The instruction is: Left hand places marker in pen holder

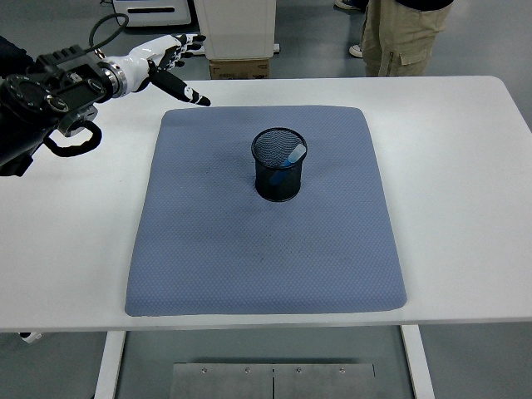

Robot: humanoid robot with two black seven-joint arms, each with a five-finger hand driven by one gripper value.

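A black mesh pen holder (279,165) stands upright on the blue-grey mat (266,249), a little behind its middle. A blue marker (293,155) with a pale cap leans inside it against the right rim. My left hand (170,65) is open and empty, fingers spread, above the table's far left, well left of the holder and past the mat's back left corner. The right arm is out of view.
A person in beige trousers (407,33) stands behind the table at the top right. A white cabinet (234,25) and a cardboard box (239,68) stand on the floor behind the table. The table's right edge (515,166) lies beyond the mat.
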